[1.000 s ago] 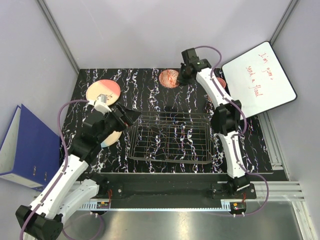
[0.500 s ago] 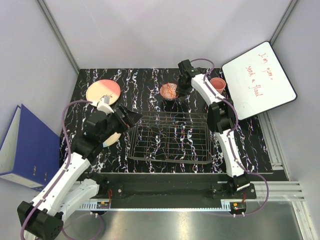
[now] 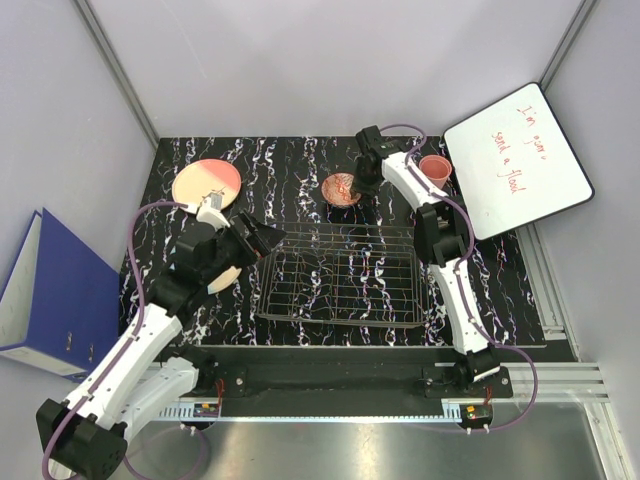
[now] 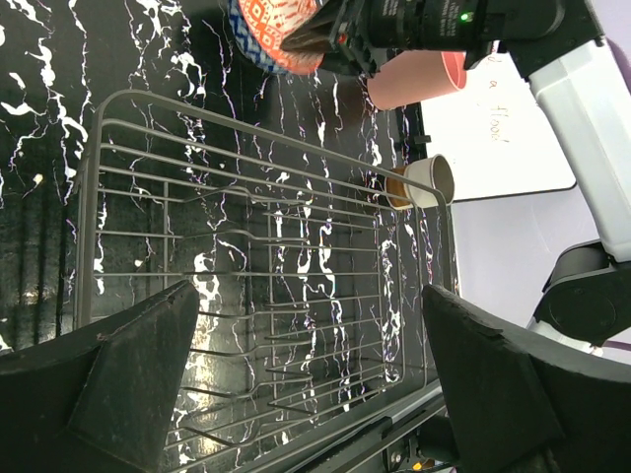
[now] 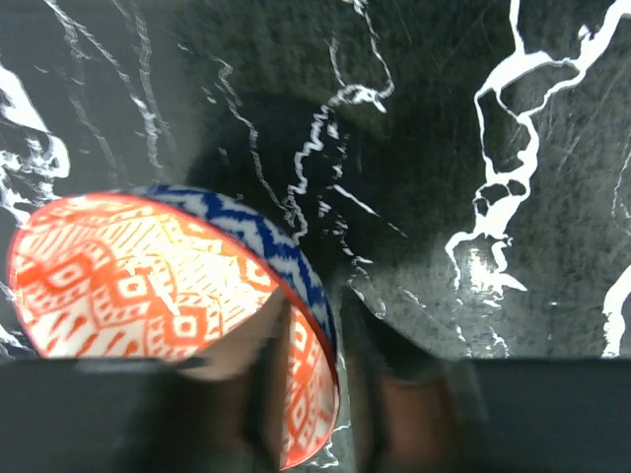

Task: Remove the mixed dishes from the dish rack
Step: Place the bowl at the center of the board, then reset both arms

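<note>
Veined black tabletop (image 3: 290, 170) carries round patterned bowl (image 3: 341, 187), wire rack (image 3: 340, 275).

Both arms are made of white tubes with fat black joints. On the left arm (image 3: 128, 352), a thin purple cable (image 3: 131, 248) starts behind the jaws and runs to the black base (image 3: 75, 450). The right arm (image 3: 460, 300) has a purple cable (image 3: 536, 385) too, and a black base (image 3: 470, 372). The fingers (image 4: 138, 379) of the left jaws are black, wide and shaped like wedges. Just behind the right jaws, the black wrist (image 4: 424, 22) has a tiny green light (image 4: 465, 16) glowing.
</note>
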Available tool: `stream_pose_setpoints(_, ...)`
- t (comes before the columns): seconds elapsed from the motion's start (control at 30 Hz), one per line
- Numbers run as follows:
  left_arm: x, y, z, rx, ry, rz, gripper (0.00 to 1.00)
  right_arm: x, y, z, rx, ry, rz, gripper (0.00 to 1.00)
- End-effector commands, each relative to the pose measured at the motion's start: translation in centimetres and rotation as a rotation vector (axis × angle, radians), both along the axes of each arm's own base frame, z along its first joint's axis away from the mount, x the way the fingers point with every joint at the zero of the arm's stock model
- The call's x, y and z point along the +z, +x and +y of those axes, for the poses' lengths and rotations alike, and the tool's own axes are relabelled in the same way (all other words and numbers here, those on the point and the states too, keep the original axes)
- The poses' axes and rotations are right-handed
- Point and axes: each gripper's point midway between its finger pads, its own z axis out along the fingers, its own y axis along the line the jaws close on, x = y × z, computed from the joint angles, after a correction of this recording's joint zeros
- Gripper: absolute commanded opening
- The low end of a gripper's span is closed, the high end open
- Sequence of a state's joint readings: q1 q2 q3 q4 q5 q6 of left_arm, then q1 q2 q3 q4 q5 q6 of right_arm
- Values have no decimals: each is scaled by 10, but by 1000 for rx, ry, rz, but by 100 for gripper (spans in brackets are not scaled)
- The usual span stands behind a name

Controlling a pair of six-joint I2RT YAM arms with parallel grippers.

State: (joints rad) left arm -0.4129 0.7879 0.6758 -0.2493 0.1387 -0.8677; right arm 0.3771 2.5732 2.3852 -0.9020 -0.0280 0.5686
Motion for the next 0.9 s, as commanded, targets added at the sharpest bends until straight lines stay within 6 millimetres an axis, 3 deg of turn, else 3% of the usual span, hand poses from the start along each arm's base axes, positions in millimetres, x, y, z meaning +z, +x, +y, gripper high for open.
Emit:
stream_pose_setpoints(0.0, 7, 3, -5, -26, -15, -42, 99, 29, 6, 1, 14, 18, -65, 41)
stream_pose_setpoints(0.03, 6, 3, -5, -28, -13, -40, 99, 38, 7, 0, 11, 23, -81, 48)
stream_pose_setpoints(0.13, 7, 3, -4, -28, -6, -45, 99, 87, 12, 1, 3, 51, -172, 60)
stream_pose_setpoints(0.2, 6, 3, -4, -26, -2, -46, 99, 114, 14, 1, 0, 67, -222, 65)
stream_pose_setpoints(0.23, 6, 4, -2, -20, 3, -47, 99, 141, 12, -1, -5, 80, -266, 68)
stream_pose_setpoints(0.3, 8, 5, 0, -13, 19, -54, 99, 171, 8, -4, -6, 96, -316, 75)
stream_pose_setpoints(0.33, 5, 6, 2, 0, 37, -43, 99, 207, -1, -5, -1, 118, -373, 77)
stream_pose_setpoints(0.37, 4, 7, 4, 8, 47, -37, 99, 226, -4, -9, -12, 111, -412, 80)
stream_pose_setpoints(0.4, 4, 8, 6, 7, 75, -30, 99, 231, -14, -11, -12, 114, -413, 81)
stream_pose_setpoints(0.43, 3, 11, 9, 20, 94, -29, 99, 272, -32, -16, -5, 150, -479, 82)
stream_pose_setpoints(0.47, 4, 12, 9, 20, 106, -29, 99, 293, -37, -14, 2, 184, -547, 83)
stream_pose_setpoints(0.5, 5, 13, 11, 14, 135, -29, 99, 264, -56, -11, 29, 163, -497, 84)
stream_pose_setpoints(0.53, 5, 13, 12, 15, 154, -29, 99, 308, -84, -19, 36, 201, -609, 86)
stream_pose_setpoints(0.57, 6, 14, 14, 21, 170, -31, 99, 325, -90, -16, 55, 227, -715, 88)
stream_pose_setpoints(0.6, 6, 14, 18, 24, 199, -33, 99, 280, -112, -14, 82, 189, -654, 92)
stream_pose_setpoints(0.63, 5, 15, 23, 46, 221, -35, 99, 311, -135, -25, 68, 195, -758, 94)
stream_pose_setpoints(0.67, 7, 16, 26, 48, 245, -46, 99, 275, -150, -30, 82, 132, -714, 95)
stream_pose_setpoints(0.7, 2, 14, 27, 41, 263, -30, 99, 269, -168, -24, 110, 122, -713, 98)
stream_pose_setpoints(0.73, 0, 17, 34, 71, 291, -28, 99, 278, -186, -33, 96, 118, -750, 98)
stream_pose_setpoints(0.77, 0, 18, 35, 71, 309, -29, 99, 271, -196, -36, 92, 116, -745, 99)
stream_pose_setpoints(0.8, -5, 18, 36, 66, 328, -9, 99, 244, -211, -37, 107, 91, -703, 100)
stream_pose_setpoints(0.83, -7, 19, 36, 63, 336, -3, 99, 251, -228, -40, 102, 93, -738, 100)
stream_pose_setpoints(0.87, -7, 19, 36, 57, 344, -2, 99, 231, -239, -43, 104, 76, -712, 100)
